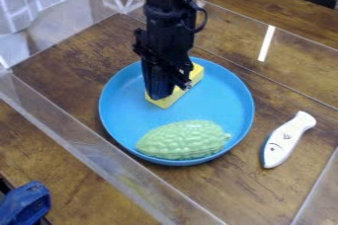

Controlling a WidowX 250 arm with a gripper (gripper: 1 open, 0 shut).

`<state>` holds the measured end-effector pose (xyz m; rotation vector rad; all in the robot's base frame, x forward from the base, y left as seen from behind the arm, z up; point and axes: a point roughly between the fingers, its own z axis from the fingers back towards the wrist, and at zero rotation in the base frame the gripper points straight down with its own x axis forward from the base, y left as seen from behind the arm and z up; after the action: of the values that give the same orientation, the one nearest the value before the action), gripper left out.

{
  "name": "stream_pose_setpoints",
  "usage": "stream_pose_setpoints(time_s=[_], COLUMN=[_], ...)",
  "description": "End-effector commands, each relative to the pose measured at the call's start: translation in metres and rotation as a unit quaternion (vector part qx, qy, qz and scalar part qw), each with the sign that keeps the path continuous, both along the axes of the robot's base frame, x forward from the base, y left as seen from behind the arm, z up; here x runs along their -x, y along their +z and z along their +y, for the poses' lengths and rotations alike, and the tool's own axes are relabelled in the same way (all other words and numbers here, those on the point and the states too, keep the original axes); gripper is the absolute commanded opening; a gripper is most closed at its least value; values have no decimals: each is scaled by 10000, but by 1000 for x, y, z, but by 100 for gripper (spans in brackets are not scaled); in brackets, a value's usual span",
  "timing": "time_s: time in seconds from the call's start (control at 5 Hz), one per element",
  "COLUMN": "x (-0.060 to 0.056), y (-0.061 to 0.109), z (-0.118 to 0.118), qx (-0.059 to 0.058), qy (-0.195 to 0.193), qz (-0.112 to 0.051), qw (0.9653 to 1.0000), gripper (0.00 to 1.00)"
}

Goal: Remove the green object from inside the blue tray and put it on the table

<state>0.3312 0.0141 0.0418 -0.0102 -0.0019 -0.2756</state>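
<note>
The green object (pixel 185 139), a pale bumpy oval lump, lies in the near part of the blue tray (pixel 227 96) on the table (pixel 73 66). My gripper (pixel 164 85) points straight down into the tray's far-left part. Its fingers stand together, shut, with their tips down on a yellow block (pixel 172 99) that shows on either side of them. Whether the fingers pinch the block I cannot tell. The gripper is a short way behind the green object and does not touch it.
A white fish-shaped thing (pixel 287 138) lies on the wood to the right of the tray. Clear acrylic walls (pixel 93 155) run along the table's near and left edges. A blue thing (pixel 20 205) sits outside the wall at the bottom left.
</note>
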Motion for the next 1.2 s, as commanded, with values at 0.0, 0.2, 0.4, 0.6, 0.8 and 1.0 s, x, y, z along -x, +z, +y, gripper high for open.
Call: stream_pose_setpoints(time_s=[0.0, 0.2, 0.4, 0.6, 0.8, 1.0], x=[-12, -27, -49, -72, -84, -94], y=[7, 20, 13, 2, -8, -21], z=[2, 4, 5, 10, 19, 29], qx=[-39, -69, -78, -93, -119, -119], qy=[-99, -255, -214, -160, 61, 294], qz=[-121, -224, -328, -348, -336, -307], qw=[9999, 9994, 9992, 9992, 9993, 9990], gripper=[0, 0, 0, 0, 0, 0])
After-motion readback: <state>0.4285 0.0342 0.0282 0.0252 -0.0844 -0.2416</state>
